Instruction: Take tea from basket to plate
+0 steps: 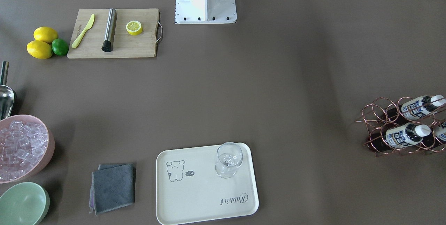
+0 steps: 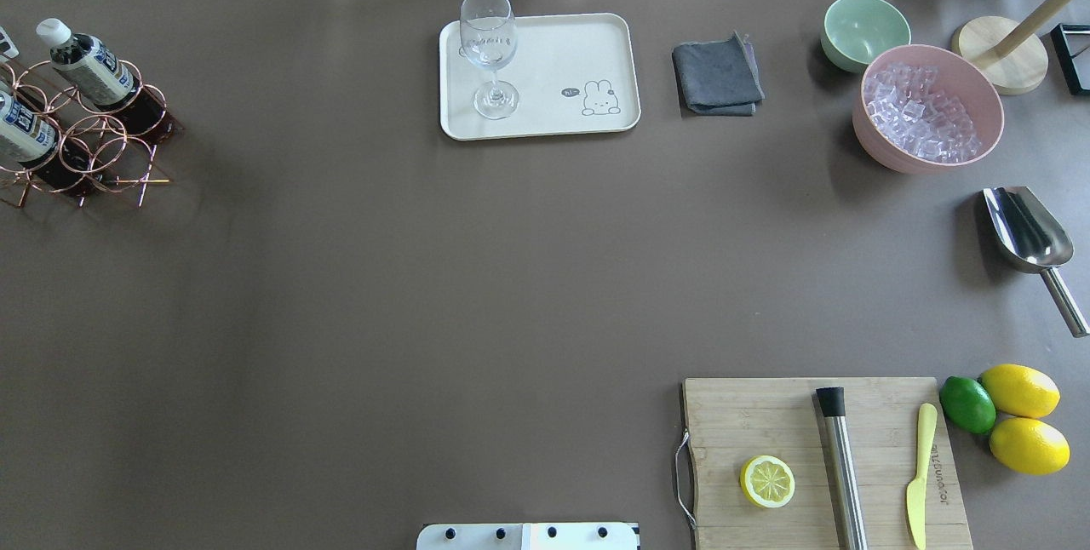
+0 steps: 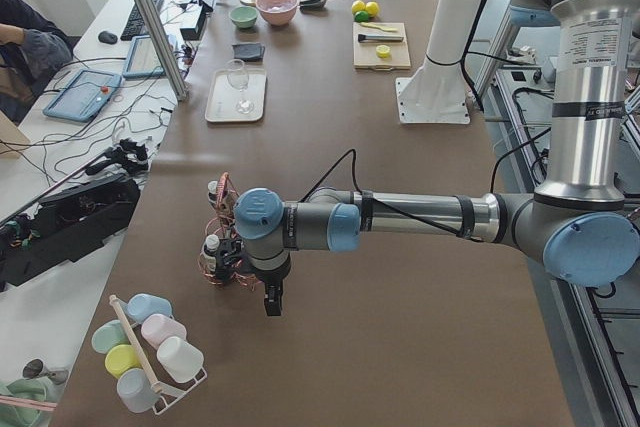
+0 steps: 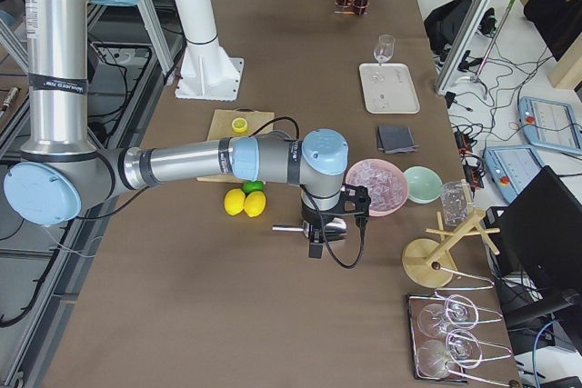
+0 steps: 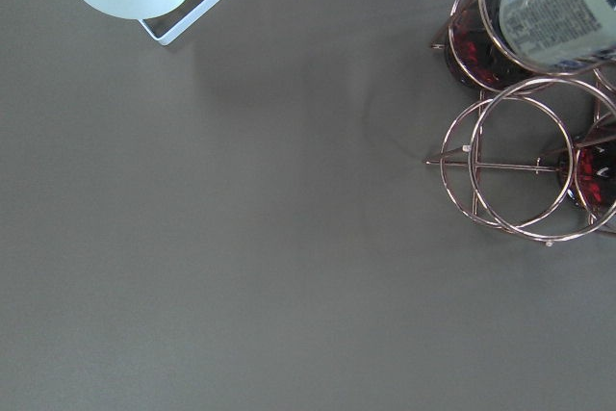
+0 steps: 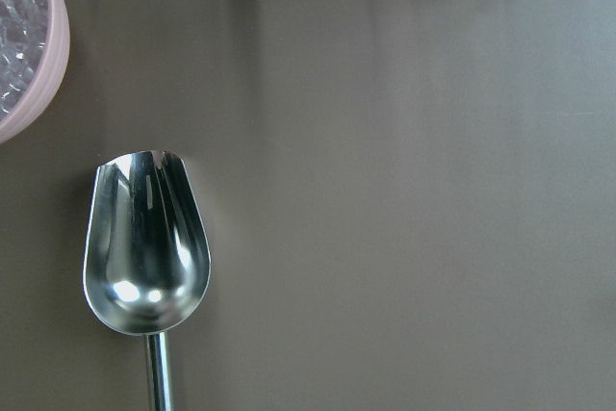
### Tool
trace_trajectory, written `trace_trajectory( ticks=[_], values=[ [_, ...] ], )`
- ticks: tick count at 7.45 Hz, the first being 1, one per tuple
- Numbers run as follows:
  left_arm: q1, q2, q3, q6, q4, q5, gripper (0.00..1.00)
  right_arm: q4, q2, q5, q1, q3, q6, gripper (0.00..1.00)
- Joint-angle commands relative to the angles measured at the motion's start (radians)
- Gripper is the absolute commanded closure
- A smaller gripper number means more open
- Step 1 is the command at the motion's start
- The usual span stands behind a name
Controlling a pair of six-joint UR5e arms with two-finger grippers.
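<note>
Far at the left end of the counter (image 2: 341, 277), seen from overhead, stands the basket (image 2: 81, 137). The tea (image 2: 85, 65) lies tilted in one of its ring holders, cap upward, with a like bottle (image 2: 21, 128) just beside it. In the side view the left arm (image 3: 400, 217) reaches out level and the left jaws hang over bare counter just beside the basket; whether they are parted or closed I cannot tell. Midway along the far edge sits the plate (image 2: 579, 48), carrying an upright wine glass (image 2: 490, 52). Further right come a grey cloth (image 2: 717, 77), a green bowl (image 2: 864, 31) and a pink bowl (image 2: 886, 150) of ice. The right arm (image 4: 200, 163) holds the right jaws above a steel scoop (image 2: 1026, 231) near that bowl; their state cannot be told either.
</note>
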Motion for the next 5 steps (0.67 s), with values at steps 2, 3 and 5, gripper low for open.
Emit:
trace_trajectory(
  ticks=[2, 3, 5],
  values=[
    [0.0, 0.001, 0.003, 0.002, -0.001, 0.003, 0.02, 0.003, 0.0, 0.002, -0.001, -0.001, 0.0, 0.0],
    [0.0, 0.001, 0.003, 0.002, 0.001, 0.009, 0.02, 0.006, 0.0, 0.001, -0.001, -0.004, 0.0, 0.0],
    [0.0, 0.001, 0.006, 0.008, 0.004, 0.015, 0.02, 0.006, 0.0, 0.001, 0.0, 0.001, 0.0, 0.0]
  ],
)
